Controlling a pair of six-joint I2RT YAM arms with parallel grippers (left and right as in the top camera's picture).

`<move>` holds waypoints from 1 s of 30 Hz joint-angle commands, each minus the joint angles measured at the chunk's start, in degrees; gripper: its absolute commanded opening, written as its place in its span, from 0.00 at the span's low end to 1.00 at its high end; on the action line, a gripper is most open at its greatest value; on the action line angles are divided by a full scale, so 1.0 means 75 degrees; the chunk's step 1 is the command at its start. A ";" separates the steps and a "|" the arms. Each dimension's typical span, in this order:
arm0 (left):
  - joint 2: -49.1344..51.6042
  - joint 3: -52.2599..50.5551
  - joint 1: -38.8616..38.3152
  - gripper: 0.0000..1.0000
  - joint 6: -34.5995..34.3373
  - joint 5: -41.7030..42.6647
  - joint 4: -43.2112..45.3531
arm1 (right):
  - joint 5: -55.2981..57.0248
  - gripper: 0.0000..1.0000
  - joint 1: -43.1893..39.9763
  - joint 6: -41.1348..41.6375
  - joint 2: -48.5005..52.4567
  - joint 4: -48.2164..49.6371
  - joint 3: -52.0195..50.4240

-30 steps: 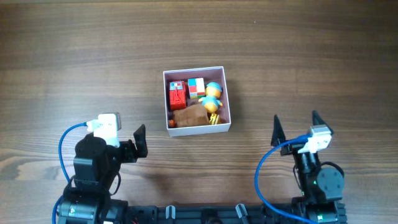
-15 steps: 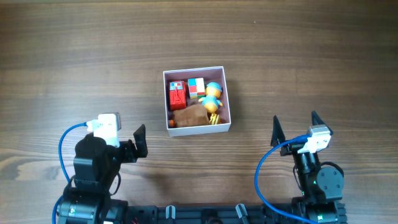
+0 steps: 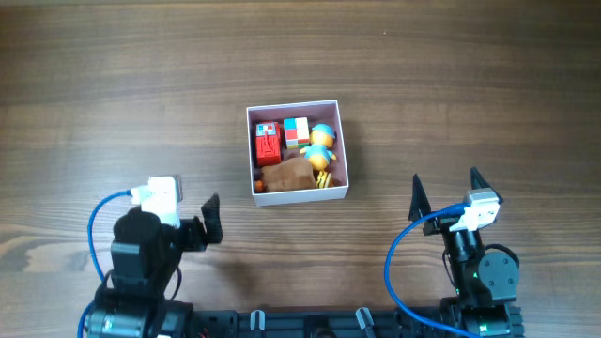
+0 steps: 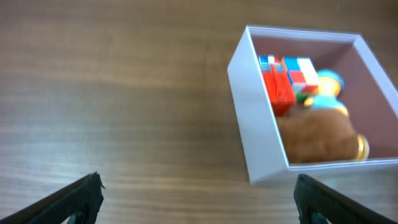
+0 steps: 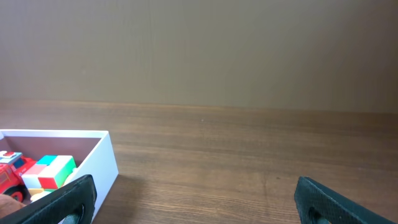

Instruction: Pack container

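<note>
The container (image 3: 300, 197) is a square white box with a pink inside, at the middle of the table. It holds a red toy (image 3: 268, 145), a coloured cube (image 3: 297, 132), a blue and yellow figure (image 3: 322, 141) and a brown plush (image 3: 286, 175). My left gripper (image 3: 188, 208) is open and empty, near and to the left of the box. In the left wrist view (image 4: 199, 205) the box wall (image 4: 255, 106) lies ahead to the right. My right gripper (image 3: 446, 178) is open and empty, to the box's near right. In the right wrist view (image 5: 199, 205) the box wall (image 5: 93, 162) is at the left.
The wooden table (image 3: 470, 75) surrounds the box on all sides. Blue cables (image 3: 94, 221) loop beside both arm bases at the near edge.
My left gripper has drawn back slightly toward the near edge. The right arm and the box with its toys have not moved.
</note>
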 commanded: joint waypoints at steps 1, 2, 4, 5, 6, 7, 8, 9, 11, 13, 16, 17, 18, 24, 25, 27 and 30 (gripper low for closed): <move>-0.1110 -0.0058 0.0038 1.00 0.0181 0.0006 -0.0717 | -0.0119 1.00 -0.0009 0.0093 -0.0061 0.0032 -0.0009; -0.1571 -0.0201 0.0067 1.00 0.0184 -0.0026 -0.0766 | -0.0119 1.00 -0.0009 0.0096 -0.0061 0.0032 -0.0009; -0.2200 -0.0667 0.0178 1.00 0.0184 -0.0099 -0.0373 | -0.0119 1.00 -0.0009 0.0093 -0.0061 0.0032 -0.0009; -0.2605 -0.1172 0.0280 1.00 0.0216 -0.0189 0.0367 | -0.0119 1.00 -0.0009 0.0093 -0.0061 0.0032 -0.0009; -0.2853 -0.1769 0.0393 1.00 0.0423 -0.0102 0.1480 | -0.0119 1.00 -0.0009 0.0096 -0.0061 0.0032 -0.0009; -0.2943 -0.2186 0.0472 1.00 0.0536 0.0012 0.2363 | -0.0119 1.00 -0.0009 0.0096 -0.0061 0.0032 -0.0009; -0.2978 -0.2512 0.0519 1.00 0.0624 0.0140 0.3092 | -0.0119 1.00 -0.0009 0.0093 -0.0061 0.0032 -0.0009; -0.3002 -0.2841 0.0557 1.00 0.0664 0.0192 0.3870 | -0.0119 1.00 -0.0009 0.0093 -0.0061 0.0032 -0.0009; -0.3080 -0.3672 0.0562 1.00 0.1064 0.0268 0.5948 | -0.0119 1.00 -0.0009 0.0096 -0.0061 0.0032 -0.0009; -0.3168 -0.3867 0.0562 1.00 0.1594 0.0268 0.6225 | -0.0122 1.00 -0.0009 0.0096 -0.0061 0.0032 -0.0009; -0.3232 -0.3867 0.0589 1.00 0.1719 0.0286 0.5304 | -0.0119 1.00 -0.0009 0.0093 -0.0061 0.0032 -0.0009; -0.3232 -0.3867 0.0589 1.00 0.1647 0.0356 0.4954 | -0.0119 1.00 -0.0009 0.0093 -0.0061 0.0032 -0.0009; -0.3232 -0.3870 0.0583 1.00 0.1536 0.0350 0.4992 | -0.0119 1.00 -0.0009 0.0093 -0.0061 0.0032 -0.0009; -0.3232 -0.3870 0.0583 1.00 0.1518 0.0341 0.5001 | -0.0119 1.00 -0.0009 0.0093 -0.0061 0.0032 -0.0009; -0.3232 -0.3870 0.0583 1.00 0.1518 0.0323 0.5001 | -0.0119 1.00 -0.0009 0.0096 -0.0061 0.0032 -0.0009; -0.3232 -0.3870 0.0583 1.00 0.1483 0.0323 0.5001 | -0.0119 1.00 -0.0009 0.0093 -0.0061 0.0032 -0.0009; -0.3232 -0.3870 0.0583 1.00 -0.0012 -0.0181 0.4978 | -0.0119 1.00 -0.0009 0.0096 -0.0061 0.0032 -0.0009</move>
